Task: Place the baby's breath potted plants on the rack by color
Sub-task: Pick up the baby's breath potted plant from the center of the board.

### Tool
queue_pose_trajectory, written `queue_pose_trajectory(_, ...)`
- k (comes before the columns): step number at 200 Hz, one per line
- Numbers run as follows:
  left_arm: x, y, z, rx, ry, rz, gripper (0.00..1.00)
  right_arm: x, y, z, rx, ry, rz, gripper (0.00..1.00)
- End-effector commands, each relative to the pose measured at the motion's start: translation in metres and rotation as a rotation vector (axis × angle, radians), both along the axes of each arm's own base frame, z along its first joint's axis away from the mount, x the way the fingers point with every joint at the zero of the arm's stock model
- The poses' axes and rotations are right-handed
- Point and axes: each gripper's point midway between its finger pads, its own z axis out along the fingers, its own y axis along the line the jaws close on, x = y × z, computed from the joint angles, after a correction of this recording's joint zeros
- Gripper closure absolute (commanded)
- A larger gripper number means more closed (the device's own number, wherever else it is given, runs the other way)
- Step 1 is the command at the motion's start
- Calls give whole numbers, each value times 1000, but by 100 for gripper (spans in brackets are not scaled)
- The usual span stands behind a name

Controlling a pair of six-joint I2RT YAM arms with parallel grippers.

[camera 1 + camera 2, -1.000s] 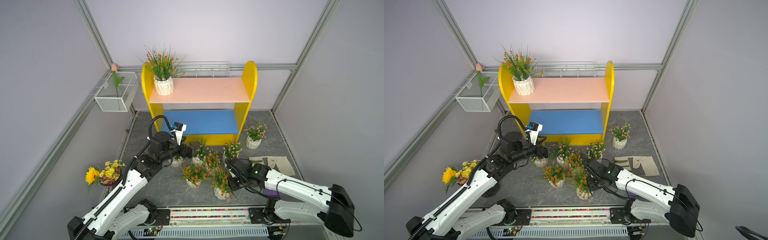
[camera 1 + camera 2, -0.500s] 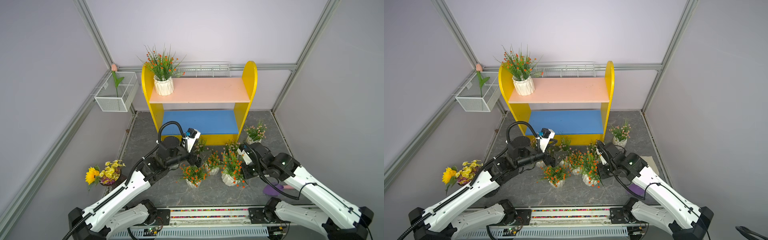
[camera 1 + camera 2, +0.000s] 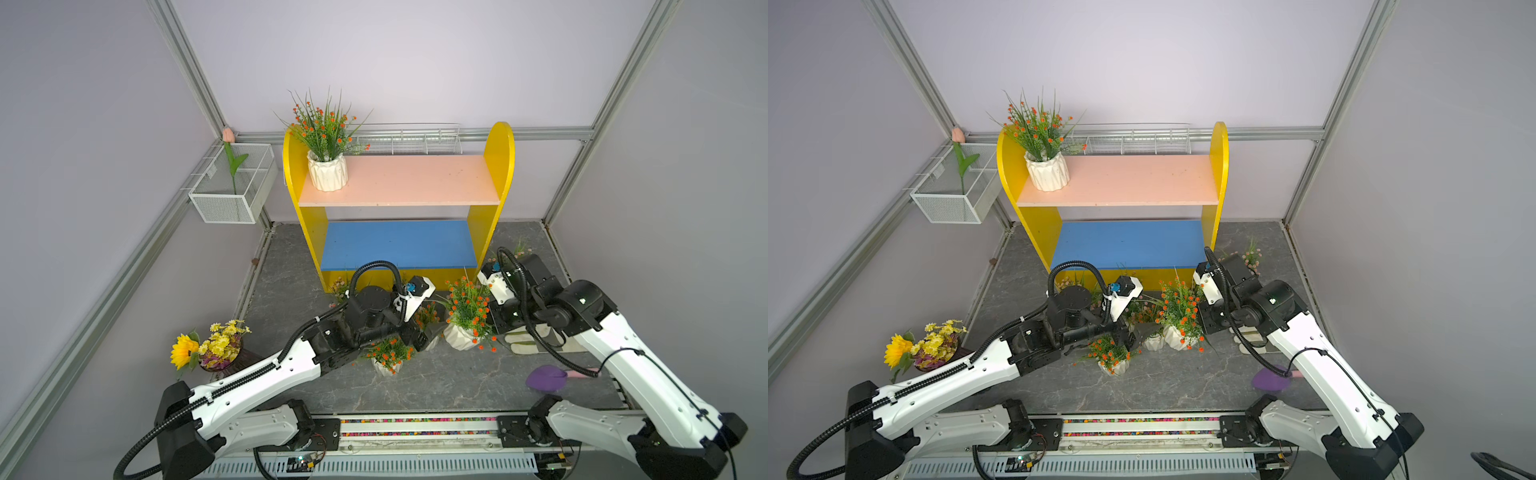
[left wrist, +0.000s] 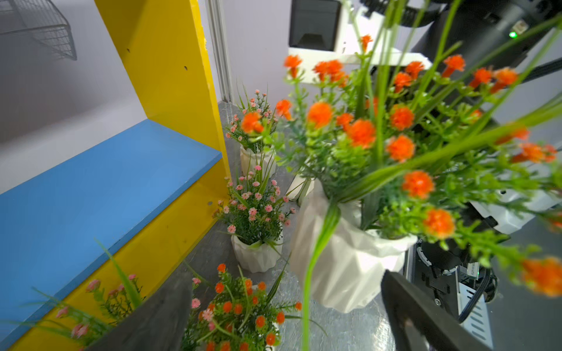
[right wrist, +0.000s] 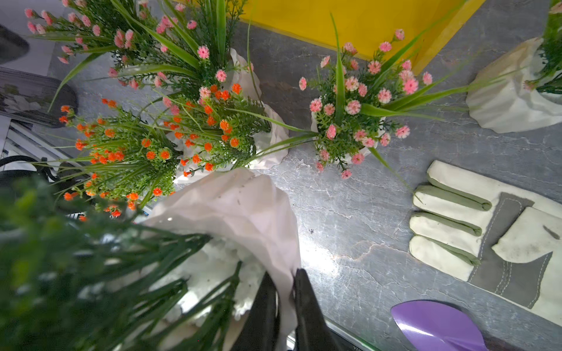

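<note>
With right gripper (image 5: 286,284) pinched shut on rim of white faceted pot of orange baby's breath (image 3: 460,337), just before yellow-sided two-tier rack (image 3: 500,166), lift upright onto peach board (image 3: 415,183); left gripper (image 3: 428,334) spread wide, empty.

Left arm (image 3: 257,374): white shells, black joints, ribbed black cable (image 3: 374,265).
Right arm (image 3: 665,390): alike, green light (image 3: 583,300).
Right pincer (image 5: 284,273): slim black fingers (image 5: 307,304).

- floor (image 5: 349,212): grey veined stone look, faint sheen
- pots (image 4: 343,267): white, faceted, matt
- rack (image 3: 399,183): smooth matt painted boards
- glove (image 5: 450,182): coarse cream cloth, grey patches
- trowel (image 5: 435,325): glossy purple
- basket (image 3: 224,208): white wire mesh
</note>
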Motion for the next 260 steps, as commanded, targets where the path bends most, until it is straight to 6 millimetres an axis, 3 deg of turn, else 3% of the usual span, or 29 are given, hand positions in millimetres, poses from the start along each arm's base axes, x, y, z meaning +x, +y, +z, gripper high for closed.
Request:
queue_pose_trajectory(1,-15,-14,4,-28,-46,-81,0,4,10,16,63,-37,37,87)
queue_pose_trajectory(86,-27,-57,-8,11,-42,-160,0,6,17,24,96,-37,53,87)
queue_pose_trajectory(158,-30,-71,-9,10,-40,-187,0,2,23,27,146,-38,70,87)
queue_pose_trajectory(260,-32,-82,-28,94,-4,-215,4,4,24,30,153,-52,76,87)
